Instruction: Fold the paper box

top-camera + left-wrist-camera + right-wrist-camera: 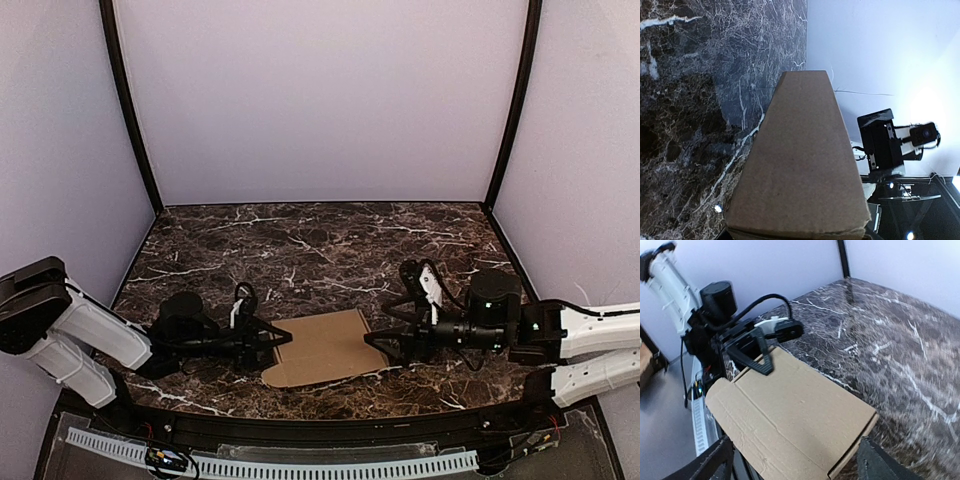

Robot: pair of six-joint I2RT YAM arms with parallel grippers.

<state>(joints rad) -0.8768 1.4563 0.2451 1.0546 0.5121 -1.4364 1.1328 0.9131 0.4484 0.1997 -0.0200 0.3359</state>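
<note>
Two tools flanked the flat paper box [325,347]: left tool [268,345] pinched its edge, right tool [378,345] stood spread. Folding judged barely begun; next, right tool must grip the free edge.

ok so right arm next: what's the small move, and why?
Probably ease the right gripper slightly forward and close it on the edge of the paper box that faces it. Its jaws stand wide open with the flat cardboard lying between them, gripping nothing, while the left gripper seems to pinch the opposite edge. A second hold looks needed before any fold.
</note>
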